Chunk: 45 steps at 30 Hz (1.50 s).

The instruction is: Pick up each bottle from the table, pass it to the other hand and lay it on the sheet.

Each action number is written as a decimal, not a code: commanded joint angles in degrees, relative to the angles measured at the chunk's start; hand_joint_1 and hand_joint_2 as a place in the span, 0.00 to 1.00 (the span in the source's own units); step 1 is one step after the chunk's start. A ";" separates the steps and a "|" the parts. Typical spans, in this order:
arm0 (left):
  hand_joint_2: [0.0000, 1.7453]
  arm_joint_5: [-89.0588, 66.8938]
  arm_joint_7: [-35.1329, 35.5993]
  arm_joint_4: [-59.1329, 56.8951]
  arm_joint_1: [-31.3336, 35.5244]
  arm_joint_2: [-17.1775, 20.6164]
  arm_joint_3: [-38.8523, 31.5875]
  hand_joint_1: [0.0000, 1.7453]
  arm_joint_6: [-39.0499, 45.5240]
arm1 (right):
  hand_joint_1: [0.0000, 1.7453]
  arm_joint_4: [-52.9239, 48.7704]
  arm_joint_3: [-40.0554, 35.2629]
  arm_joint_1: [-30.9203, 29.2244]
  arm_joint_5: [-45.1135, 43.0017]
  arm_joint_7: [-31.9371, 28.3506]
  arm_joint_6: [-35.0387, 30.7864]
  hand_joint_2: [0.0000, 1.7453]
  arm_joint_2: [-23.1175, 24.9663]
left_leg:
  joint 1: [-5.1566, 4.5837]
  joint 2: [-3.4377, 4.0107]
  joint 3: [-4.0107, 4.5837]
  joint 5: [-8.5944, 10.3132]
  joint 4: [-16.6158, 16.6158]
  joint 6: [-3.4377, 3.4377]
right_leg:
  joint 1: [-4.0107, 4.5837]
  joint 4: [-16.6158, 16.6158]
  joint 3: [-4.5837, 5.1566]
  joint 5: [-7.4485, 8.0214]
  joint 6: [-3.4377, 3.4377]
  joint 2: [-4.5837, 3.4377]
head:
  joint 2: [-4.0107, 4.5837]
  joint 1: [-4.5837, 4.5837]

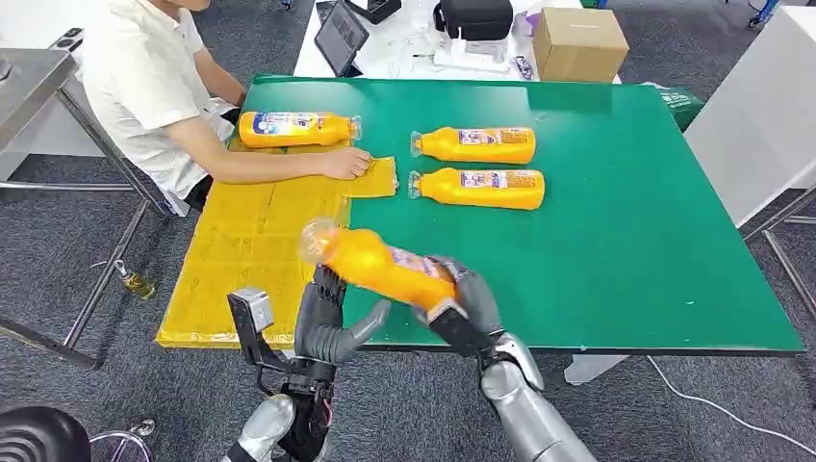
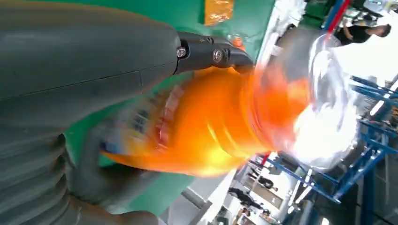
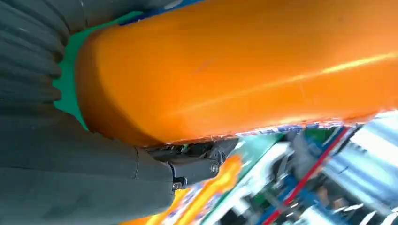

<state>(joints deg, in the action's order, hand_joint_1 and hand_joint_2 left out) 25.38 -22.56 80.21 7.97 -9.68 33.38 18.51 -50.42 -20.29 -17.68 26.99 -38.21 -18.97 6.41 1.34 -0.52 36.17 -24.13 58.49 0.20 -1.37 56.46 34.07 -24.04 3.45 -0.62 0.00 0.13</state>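
Head view is showing a green table (image 1: 625, 241) standing on grey carpet (image 1: 404, 414), a yellow sheet (image 1: 250, 241) lying across its left side. The right hand (image 1: 462, 298) is gripping an orange bottle (image 1: 375, 262); the left hand (image 1: 327, 322) is waiting beneath it, fingers spread.

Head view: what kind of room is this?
Probably a robot test lab or workshop. A green-topped work table holds orange plastic bottles laid out for practice, a white desk behind carries a dark tablet and a brown cardboard box, and grey carpet covers the floor.
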 commanded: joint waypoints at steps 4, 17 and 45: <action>1.00 3.62 -0.73 -3.20 4.40 -1.24 -1.92 0.00 -0.11 | 0.93 4.46 -13.38 -2.02 1.69 -1.79 -3.14 1.00 1.47 | -0.01 0.03 -0.21 -0.04 -0.05 -0.09 | 0.03 -0.05 -0.22 -0.04 -0.14 0.06 | 0.00 -0.02; 1.00 6.80 0.36 -2.98 5.11 -0.88 0.40 0.00 -2.59 | 0.91 5.29 -18.77 -2.91 -3.67 -1.79 -4.81 1.00 1.19 | 0.00 -0.01 -0.13 -0.02 -0.03 -0.06 | 0.03 -0.04 -0.13 -0.03 -0.11 0.08 | 0.00 0.02; 1.00 4.46 1.57 0.44 1.14 6.03 -5.11 1.00 -16.60 | 0.00 -8.00 -16.81 6.62 -16.33 -1.79 -15.89 0.00 -1.53 | 0.02 0.08 -0.54 -0.16 -0.14 -0.13 | 0.09 -0.16 -0.53 -0.15 -0.28 0.08 | 0.00 0.04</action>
<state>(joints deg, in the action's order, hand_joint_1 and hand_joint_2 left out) 37.43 -20.39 80.45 9.71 -7.83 29.20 -0.35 -53.63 -39.30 -14.52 11.96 -40.22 -28.78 7.26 1.34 -0.51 36.19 -24.13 58.49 0.20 -1.38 56.45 34.10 -24.03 3.44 -0.62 0.00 0.17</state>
